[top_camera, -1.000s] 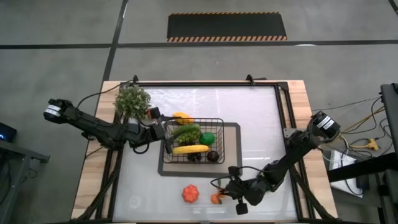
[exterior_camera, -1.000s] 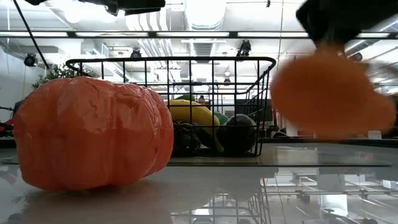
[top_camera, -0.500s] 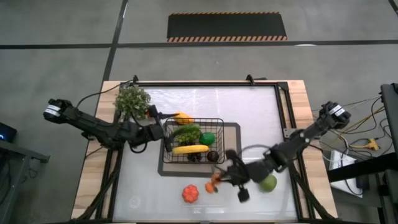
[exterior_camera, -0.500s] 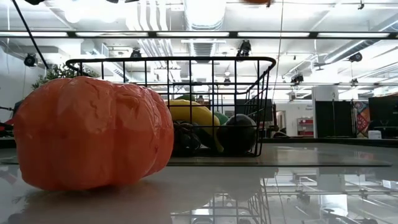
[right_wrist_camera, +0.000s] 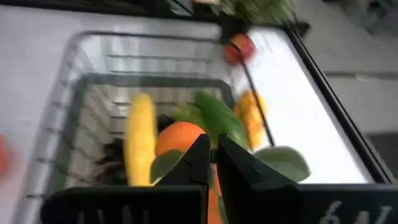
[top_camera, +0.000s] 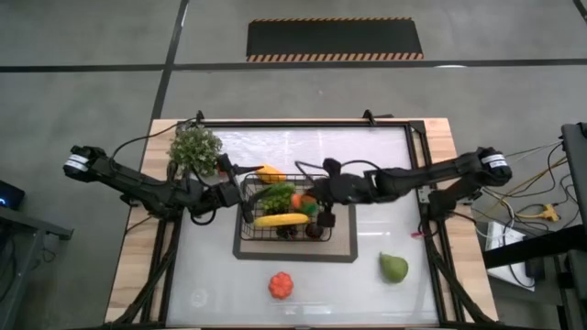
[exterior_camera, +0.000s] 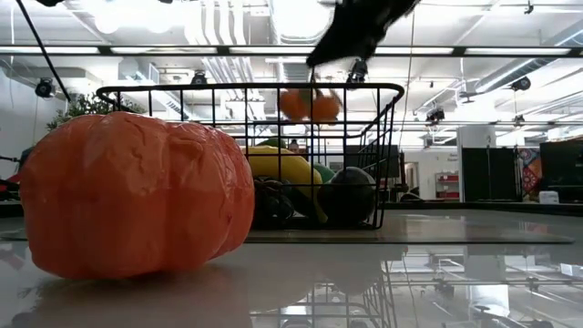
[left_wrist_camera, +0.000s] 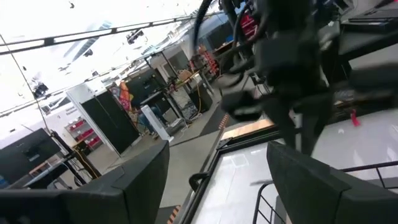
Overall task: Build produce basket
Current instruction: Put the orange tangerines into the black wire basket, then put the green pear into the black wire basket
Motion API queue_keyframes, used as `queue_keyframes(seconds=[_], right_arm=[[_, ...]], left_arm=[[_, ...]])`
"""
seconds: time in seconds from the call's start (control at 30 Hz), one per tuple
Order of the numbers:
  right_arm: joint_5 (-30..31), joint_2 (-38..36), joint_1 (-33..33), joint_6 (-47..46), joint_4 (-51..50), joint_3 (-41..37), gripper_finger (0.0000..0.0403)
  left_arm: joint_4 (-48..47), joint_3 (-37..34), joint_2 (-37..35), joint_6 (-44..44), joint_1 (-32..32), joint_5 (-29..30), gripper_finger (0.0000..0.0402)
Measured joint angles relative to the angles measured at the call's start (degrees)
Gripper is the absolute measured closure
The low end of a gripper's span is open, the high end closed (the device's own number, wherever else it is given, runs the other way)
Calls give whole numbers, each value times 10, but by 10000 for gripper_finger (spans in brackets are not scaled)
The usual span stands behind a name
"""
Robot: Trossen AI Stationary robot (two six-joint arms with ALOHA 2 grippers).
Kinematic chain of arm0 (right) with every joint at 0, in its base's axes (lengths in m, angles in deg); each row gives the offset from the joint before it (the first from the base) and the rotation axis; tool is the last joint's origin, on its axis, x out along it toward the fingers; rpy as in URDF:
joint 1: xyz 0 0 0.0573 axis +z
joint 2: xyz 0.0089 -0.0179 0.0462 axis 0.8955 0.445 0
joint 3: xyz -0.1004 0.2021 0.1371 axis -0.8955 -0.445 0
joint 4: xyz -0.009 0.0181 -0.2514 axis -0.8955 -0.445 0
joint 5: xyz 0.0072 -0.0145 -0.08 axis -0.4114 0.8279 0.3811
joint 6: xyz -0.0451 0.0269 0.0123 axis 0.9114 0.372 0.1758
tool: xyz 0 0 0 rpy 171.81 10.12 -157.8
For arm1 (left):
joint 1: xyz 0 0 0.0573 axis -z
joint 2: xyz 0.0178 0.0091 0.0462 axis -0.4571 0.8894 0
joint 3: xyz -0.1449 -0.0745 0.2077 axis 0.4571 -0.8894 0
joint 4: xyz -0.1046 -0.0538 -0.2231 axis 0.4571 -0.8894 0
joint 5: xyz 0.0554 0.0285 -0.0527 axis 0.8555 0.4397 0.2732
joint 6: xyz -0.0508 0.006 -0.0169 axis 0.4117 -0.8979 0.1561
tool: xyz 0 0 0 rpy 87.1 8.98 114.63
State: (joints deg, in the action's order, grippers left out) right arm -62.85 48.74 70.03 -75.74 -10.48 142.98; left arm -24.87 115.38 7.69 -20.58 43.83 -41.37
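Already most of the produce sits in the basket (top_camera: 246, 223): banana (top_camera: 281, 220), cucumber (top_camera: 274, 194), grapes (top_camera: 314, 230). My right claw (top_camera: 310, 203) is clamped on an orange piece (exterior_camera: 306, 106) with leaves, hanging over the basket's middle. A pear (top_camera: 393, 268) and a ribbed orange fruit (top_camera: 281, 285) remain on the table, well apart. The banana's long axis runs across the basket. My left claw (top_camera: 235, 189) waits beside the basket, fingers apart.

A black wire basket (top_camera: 323, 179) stands upright mid-desk, holding a banana (top_camera: 281, 220), a cucumber (top_camera: 273, 193) and dark grapes (top_camera: 314, 230). An orange piece (top_camera: 306, 202) is held above it. A green pear (top_camera: 394, 268) and an orange pumpkin-like piece (top_camera: 281, 285) lie outside, well apart.
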Motion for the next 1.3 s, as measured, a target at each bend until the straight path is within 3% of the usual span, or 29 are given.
queue_keyframes(seconds=[0.17,0.33,0.63,1.03,1.3], right_arm=[[7,20,-29,-38,1,-7,394],[81,33,-30,-53,-12,-8,394],[100,41,-31,-89,-19,-26,389],[109,45,-31,-103,-24,-30,306],[110,29,-31,-103,-77,7,262]], left_arm=[[0,0,-3,-6,0,4,148],[-1,0,-5,-17,-1,5,148],[0,0,-6,-17,-1,15,148],[0,0,-6,-17,-1,16,148],[0,0,-6,-17,-1,15,148]])
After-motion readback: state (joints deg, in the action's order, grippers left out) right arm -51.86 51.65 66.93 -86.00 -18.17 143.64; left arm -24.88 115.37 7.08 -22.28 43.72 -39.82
